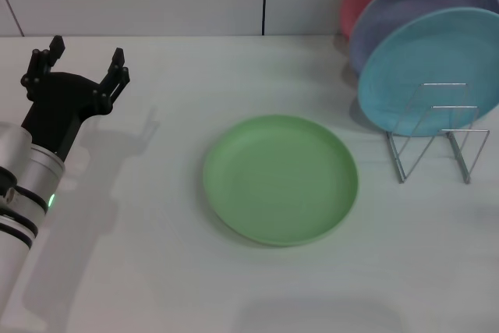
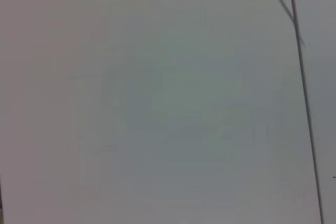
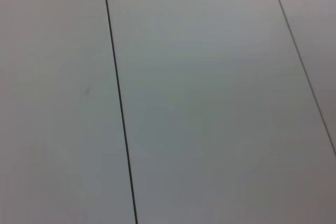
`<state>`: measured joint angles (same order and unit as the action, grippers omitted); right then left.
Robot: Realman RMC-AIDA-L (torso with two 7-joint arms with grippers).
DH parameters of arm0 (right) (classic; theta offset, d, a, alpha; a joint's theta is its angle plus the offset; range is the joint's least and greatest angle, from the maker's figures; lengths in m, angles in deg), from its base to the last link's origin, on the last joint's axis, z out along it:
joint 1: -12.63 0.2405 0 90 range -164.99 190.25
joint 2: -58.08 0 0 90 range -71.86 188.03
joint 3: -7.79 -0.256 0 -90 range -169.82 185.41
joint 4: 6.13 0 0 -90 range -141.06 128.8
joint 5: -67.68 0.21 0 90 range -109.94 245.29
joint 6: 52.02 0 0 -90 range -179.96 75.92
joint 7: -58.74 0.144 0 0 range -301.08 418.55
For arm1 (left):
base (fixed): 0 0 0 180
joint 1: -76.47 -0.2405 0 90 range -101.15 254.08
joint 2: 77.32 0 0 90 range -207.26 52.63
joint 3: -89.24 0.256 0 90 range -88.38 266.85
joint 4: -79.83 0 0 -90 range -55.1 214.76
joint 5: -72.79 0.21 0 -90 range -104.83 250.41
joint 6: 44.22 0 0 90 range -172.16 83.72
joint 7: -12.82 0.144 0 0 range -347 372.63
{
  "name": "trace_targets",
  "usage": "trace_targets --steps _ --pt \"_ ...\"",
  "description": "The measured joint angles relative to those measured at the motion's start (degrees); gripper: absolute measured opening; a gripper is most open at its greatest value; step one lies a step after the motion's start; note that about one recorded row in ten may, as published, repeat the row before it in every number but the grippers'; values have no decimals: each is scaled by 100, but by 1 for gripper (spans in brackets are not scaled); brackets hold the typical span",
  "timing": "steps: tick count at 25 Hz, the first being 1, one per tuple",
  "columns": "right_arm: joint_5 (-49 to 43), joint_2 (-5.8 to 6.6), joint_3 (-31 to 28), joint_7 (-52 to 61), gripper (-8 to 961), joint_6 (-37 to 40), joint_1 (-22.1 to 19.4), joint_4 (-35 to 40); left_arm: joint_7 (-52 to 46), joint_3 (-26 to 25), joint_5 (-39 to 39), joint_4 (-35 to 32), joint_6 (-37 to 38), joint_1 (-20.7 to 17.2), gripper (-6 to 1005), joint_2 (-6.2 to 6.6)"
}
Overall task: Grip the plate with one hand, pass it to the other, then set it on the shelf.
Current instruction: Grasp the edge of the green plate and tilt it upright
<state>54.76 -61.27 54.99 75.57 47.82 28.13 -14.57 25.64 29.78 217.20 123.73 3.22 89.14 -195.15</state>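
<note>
White worktop (image 1: 156, 286) carrying a light-green plate (image 1: 281, 179), lying flat at centre. Wire shelf (image 1: 437, 134) at 3 o'clock of the plate, holding a teal plate (image 1: 429, 76) upright. Left claw (image 1: 84, 64) at 9 o'clock, fingers spread apart, holding nothing, well apart from the plate.

The left arm (image 1: 31, 181) comes in from the low left corner of the head view. It is thick and white, with black bands and a small green light. It points up and away from the robot. At its end the black left gripper (image 1: 84, 52) is held up with its jaws spread wide apart, holding nothing. The right arm does not show.
</note>
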Motion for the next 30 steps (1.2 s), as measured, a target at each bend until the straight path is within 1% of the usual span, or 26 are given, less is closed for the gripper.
trace_targets --steps 3,5,9,10,11,12,14,15,16,19,20,21,22,24,25,26,29,30 --pt "0 0 0 29 823 1 -10 0 8 -1 0 165 -152 -46 862 25" --pt "-5 0 0 114 823 3 -23 -3 49 -41 49 433 -432 -109 862 70" --pt "-5 0 0 140 823 -1 -27 -18 70 -232 308 910 -1003 -245 862 100" --pt "-8 3 0 140 823 -7 -32 -25 91 -533 534 1661 -1972 -408 862 121" --pt "-8 3 0 140 823 -7 -32 -25 91 -533 534 1661 -1972 -408 862 121" --pt "-12 8 4 141 822 -27 -34 -30 108 -634 607 1906 -2315 -464 862 121" --pt "-15 11 14 141 822 -48 -35 -34 224 -982 809 2736 -3566 -663 862 63" --pt "-19 20 31 168 822 -90 -41 -40 307 -1293 849 3485 -4770 -761 861 -10" --pt "-19 20 31 168 822 -90 -41 -40 307 -1293 849 3485 -4770 -761 861 -10" --pt "-9 17 -10 228 822 -106 -108 -3 305 -1547 833 4356 -6412 -720 861 -32" --pt "-4 15 -23 230 822 -106 -143 31 231 -1637 834 4697 -7331 -620 861 -49" --pt "-4 15 -23 230 822 -106 -143 31 231 -1637 834 4697 -7331 -620 861 -49" --pt "-3 15 -24 231 822 -106 -153 31 161 -1669 845 4780 -7643 -551 861 -54" --pt "-1 17 -25 233 822 -106 -171 33 -90 -1756 877 4919 -8470 -317 861 -60" --pt "0 18 -26 234 822 -106 -183 29 -325 -1823 887 4924 -9035 -97 861 -58" --pt "0 18 -26 234 822 -106 -183 29 -325 -1823 887 4924 -9035 -97 861 -58" --pt "-6 18 -22 234 822 -124 -187 13 -600 -1854 1006 4681 -9579 213 861 -59" --pt "-21 18 -8 234 822 -149 -187 12 -639 -1853 1037 4615 -9631 263 861 -61"
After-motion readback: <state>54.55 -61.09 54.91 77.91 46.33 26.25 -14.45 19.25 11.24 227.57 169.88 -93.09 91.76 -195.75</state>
